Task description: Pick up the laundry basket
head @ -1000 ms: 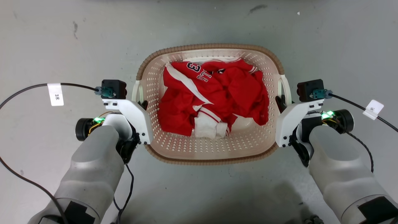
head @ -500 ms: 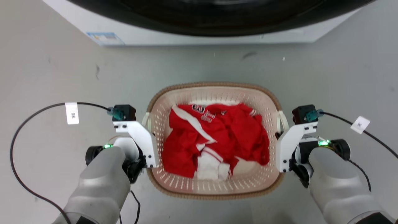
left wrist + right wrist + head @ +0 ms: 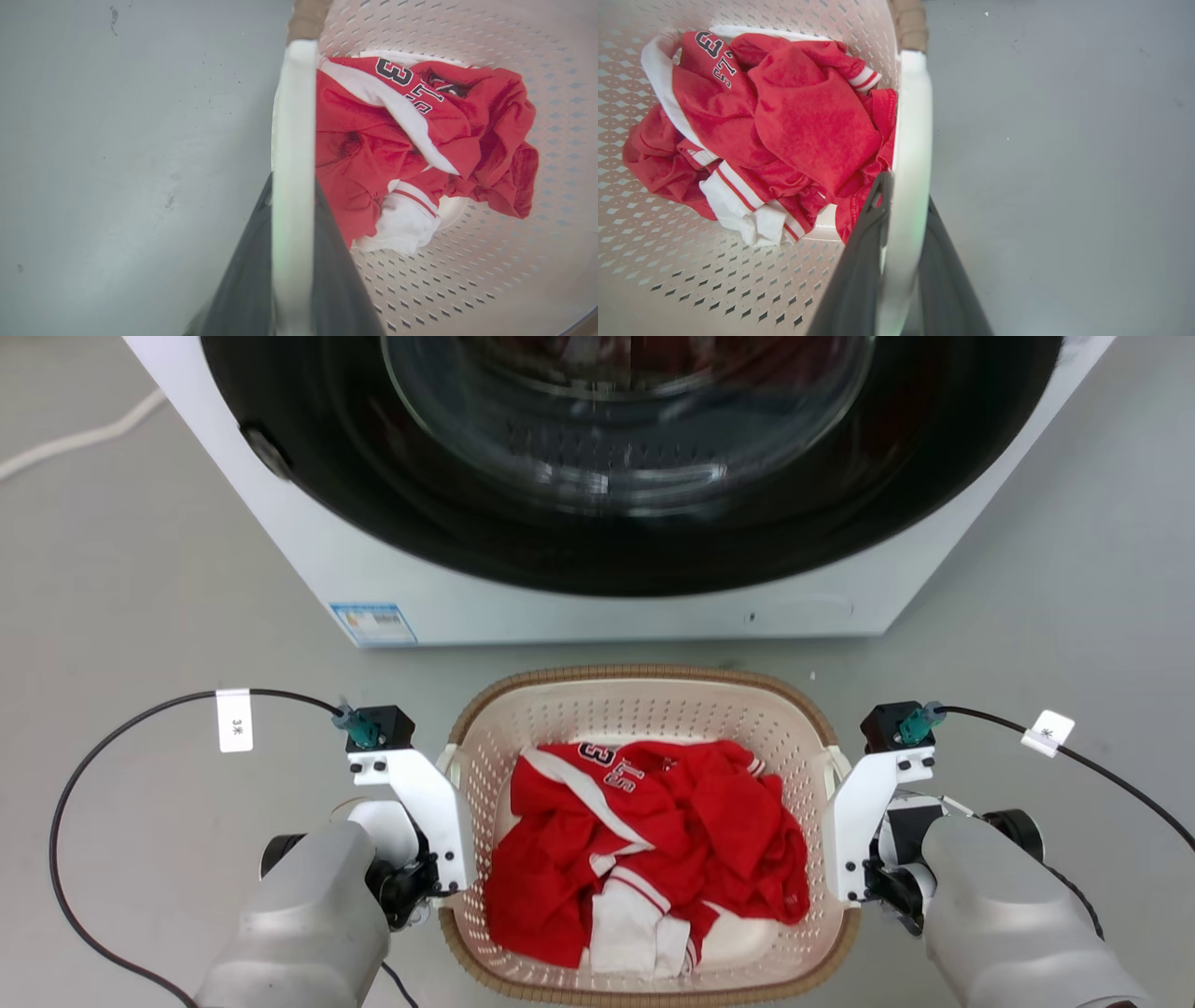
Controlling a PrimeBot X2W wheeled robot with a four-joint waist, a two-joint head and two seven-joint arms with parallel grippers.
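Two handles, two grips: our left gripper (image 3: 293, 184) is closed on the white left handle (image 3: 294, 107) of the laundry basket (image 3: 644, 714), with one dark finger on each side of the bar. Our right gripper (image 3: 905, 191) is clamped the same way on the right handle (image 3: 914, 116). From the head we see the basket low in the middle, between our two pale forearms. Its far edge lies just short of the washing machine (image 3: 597, 611) (a white front-loader with a round dark door and a small blue-and-white label (image 3: 373, 623) at its lower corner). The basket hangs clear of the grey floor. Its cream walls are perforated, and a brown woven-look rim (image 3: 644, 672) runs around the top. Inside lies a crumpled red jersey (image 3: 653, 821) with white trim and dark numerals. It covers most of the bottom and leaves the perforated walls bare around it.
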